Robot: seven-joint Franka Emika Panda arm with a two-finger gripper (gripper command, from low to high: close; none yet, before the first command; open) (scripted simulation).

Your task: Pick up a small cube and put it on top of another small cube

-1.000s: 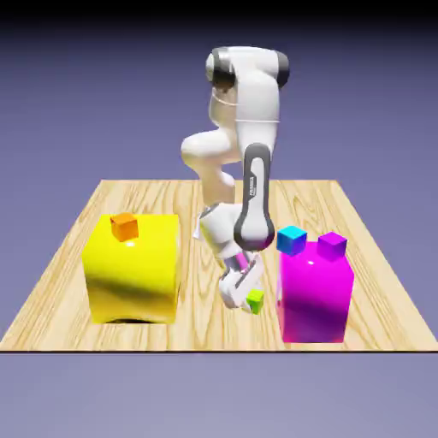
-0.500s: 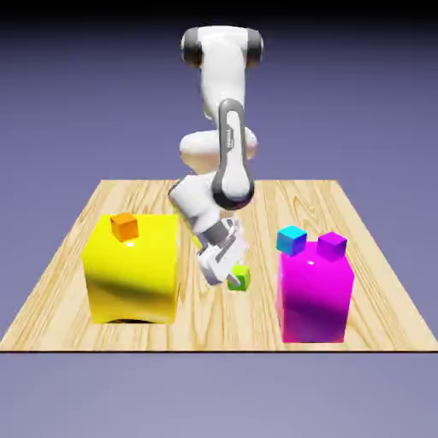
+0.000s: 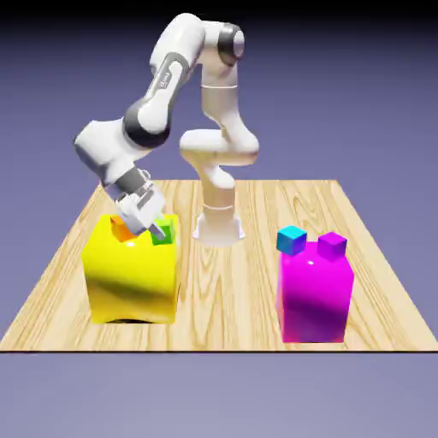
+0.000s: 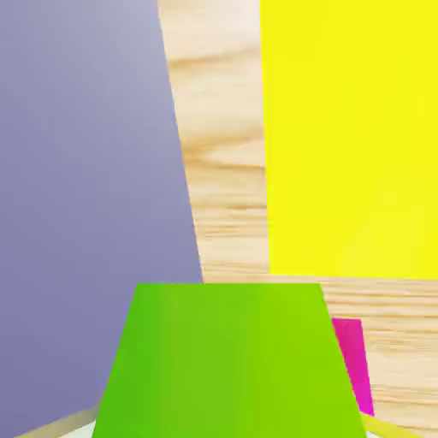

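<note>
Pincer [image 3: 156,229] clamped on the green cube [image 3: 163,231] above the yellow block [image 3: 133,274].
The orange cube [image 3: 122,228] sits just beside the pincer on the block's top; the table [image 3: 257,291] lies below.

You are looking at a light wooden tabletop [image 3: 257,299] with clear grain lines, set against a plain blue-violet backdrop. Three things stand directly on it. Toward the exterior view's left sits a big yellow block [image 3: 133,278], close to the near edge. Toward the exterior view's right sits a big magenta block [image 3: 315,295], also near the front edge and well apart from the yellow one, with bare wood between them. Well in from the far edge, near the middle, stands the robot's white base [image 3: 218,227]. In the hand view you see a strip of the same wood [image 4: 222,171] beside the yellow block [image 4: 351,137].
</note>
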